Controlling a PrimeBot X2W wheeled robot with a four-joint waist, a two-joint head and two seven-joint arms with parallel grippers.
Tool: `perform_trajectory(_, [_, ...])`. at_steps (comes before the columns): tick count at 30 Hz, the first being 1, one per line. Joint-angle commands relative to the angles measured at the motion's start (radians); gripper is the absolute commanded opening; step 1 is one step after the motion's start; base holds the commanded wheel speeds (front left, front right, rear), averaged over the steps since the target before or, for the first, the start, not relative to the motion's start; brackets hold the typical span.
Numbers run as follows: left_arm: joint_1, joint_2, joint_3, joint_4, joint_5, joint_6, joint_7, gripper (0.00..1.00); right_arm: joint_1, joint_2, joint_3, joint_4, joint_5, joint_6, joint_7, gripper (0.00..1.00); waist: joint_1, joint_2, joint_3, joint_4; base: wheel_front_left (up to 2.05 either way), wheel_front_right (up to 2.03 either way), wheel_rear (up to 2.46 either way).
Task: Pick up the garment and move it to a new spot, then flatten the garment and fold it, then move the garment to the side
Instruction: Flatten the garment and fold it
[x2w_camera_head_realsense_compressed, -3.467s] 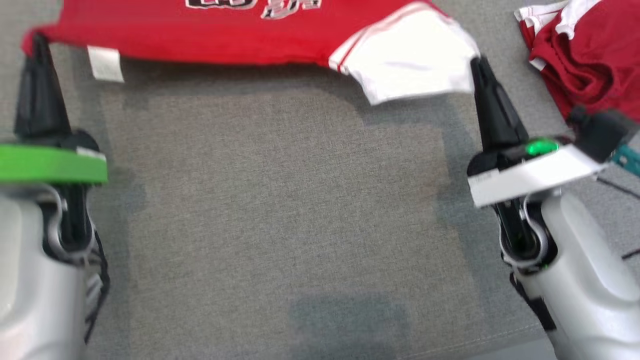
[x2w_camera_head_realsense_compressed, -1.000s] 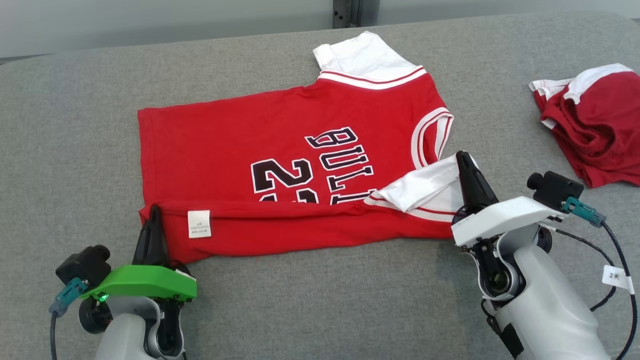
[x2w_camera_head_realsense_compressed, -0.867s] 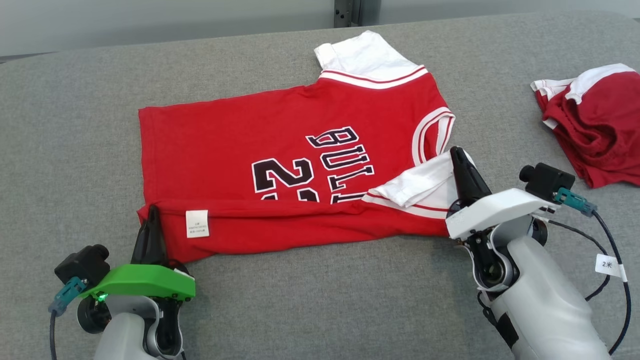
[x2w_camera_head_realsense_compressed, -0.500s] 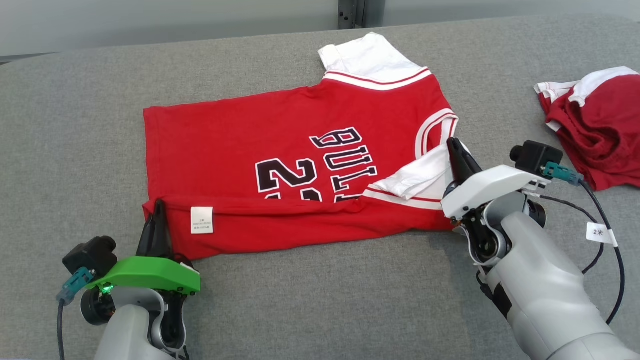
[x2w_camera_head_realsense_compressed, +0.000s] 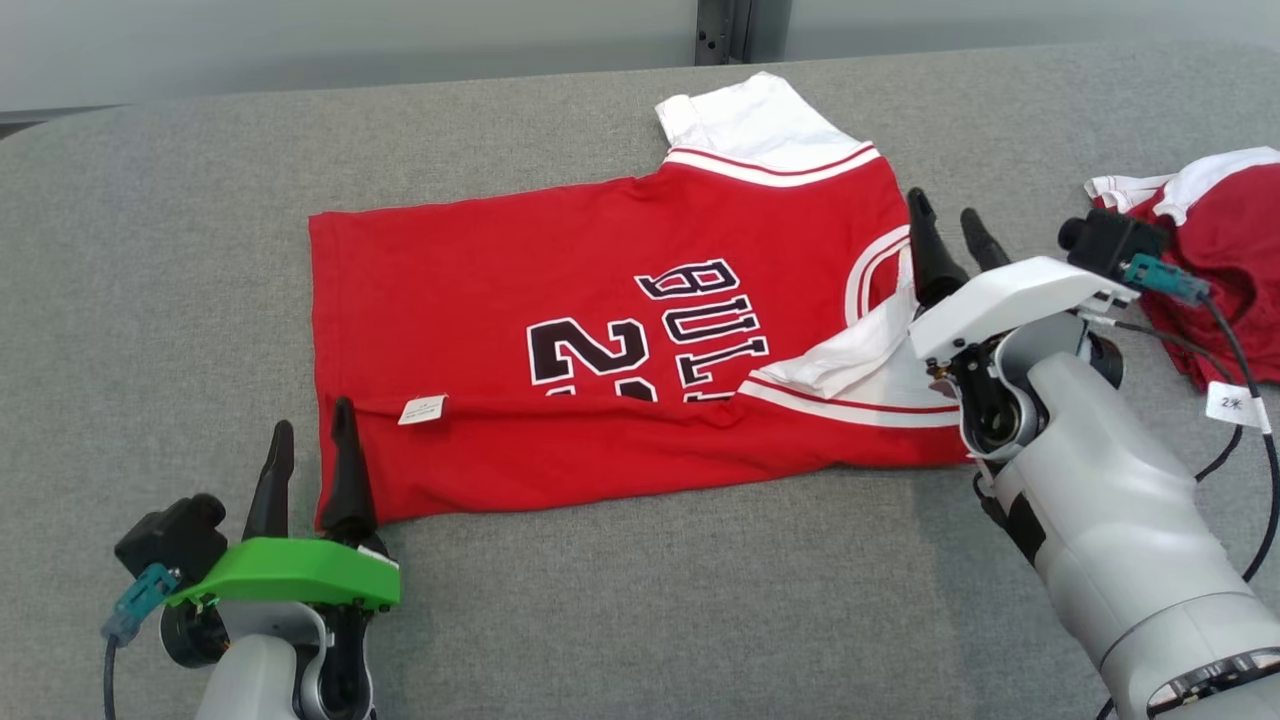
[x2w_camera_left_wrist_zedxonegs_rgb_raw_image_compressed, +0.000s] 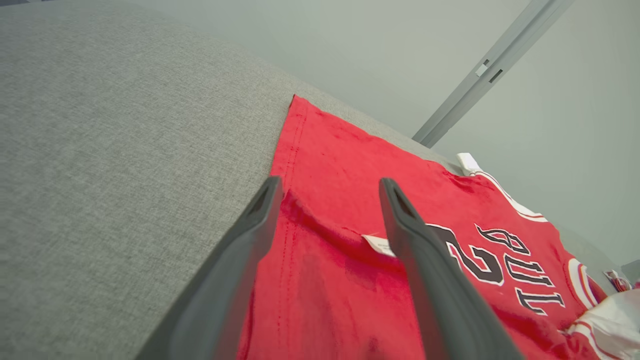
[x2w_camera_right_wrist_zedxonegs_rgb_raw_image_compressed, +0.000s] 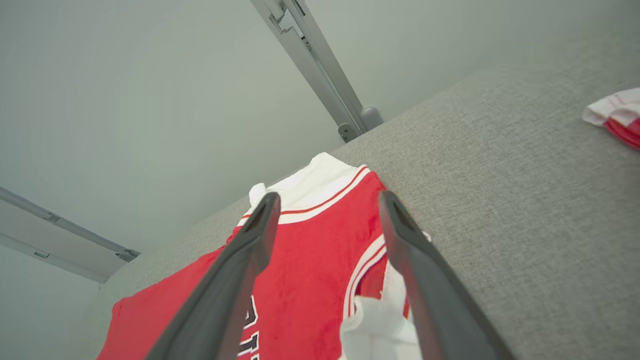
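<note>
Left gripper (x2w_camera_head_realsense_compressed: 313, 415): jaws wide apart, nothing between them but air. It stands at 7 o'clock of the red jersey (x2w_camera_head_realsense_compressed: 560, 260). In the left wrist view (x2w_camera_left_wrist_zedxonegs_rgb_raw_image_compressed: 330, 182) one finger lines up with the jersey's (x2w_camera_left_wrist_zedxonegs_rgb_raw_image_compressed: 340, 150) edge and the other stands over the red cloth. Contact with the cloth: cannot tell.

Right gripper (x2w_camera_head_realsense_compressed: 942, 203): jaws likewise spread, holding nothing, at 3 o'clock of the jersey by the neck opening. In the right wrist view (x2w_camera_right_wrist_zedxonegs_rgb_raw_image_compressed: 330, 196) the collar trim and red cloth (x2w_camera_right_wrist_zedxonegs_rgb_raw_image_compressed: 320, 240) show between the fingers.

Jersey lies flat on the grey padded surface (x2w_camera_head_realsense_compressed: 150, 250), centre of the head view. Its 6 o'clock edge is turned up over the front, hiding the lower part of the black lettering. A white label (x2w_camera_head_realsense_compressed: 423, 410) sits on that fold. One white sleeve (x2w_camera_head_realsense_compressed: 850, 350) is folded inward at 4 o'clock. The other sleeve (x2w_camera_head_realsense_compressed: 760, 125) points to 12 o'clock.

Second red-and-white garment (x2w_camera_head_realsense_compressed: 1220, 230), crumpled, lies apart at 3 o'clock.
</note>
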Motion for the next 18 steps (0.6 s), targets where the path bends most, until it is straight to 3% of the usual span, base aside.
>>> perform_trajectory(1, [0.023, 0.002, 0.005, -0.012, -0.004, -0.004, 0.0, 1.0, -0.012, -0.013, 0.004, -0.016, -0.009, 0.0, -0.008, 1.0, 0.0, 0.0, -0.005, -0.001, 0.0, 0.0, 0.0])
perform_trajectory(9, [0.114, 0.023, -0.002, -0.017, 0.024, 0.029, 0.028, 1.0, 0.104, -0.071, -0.035, -0.197, -0.178, 0.0, -0.011, 1.0, 0.0, 0.0, -0.041, -0.015, 0.0, 0.0, 0.0])
perform_trajectory(18, [0.167, 0.041, -0.007, -0.034, 0.015, 0.113, 0.16, 1.0, 0.365, -0.032, -0.122, -0.435, -0.376, 0.0, -0.012, 1.0, 0.0, 0.0, -0.081, -0.052, 0.0, 0.0, 0.0])
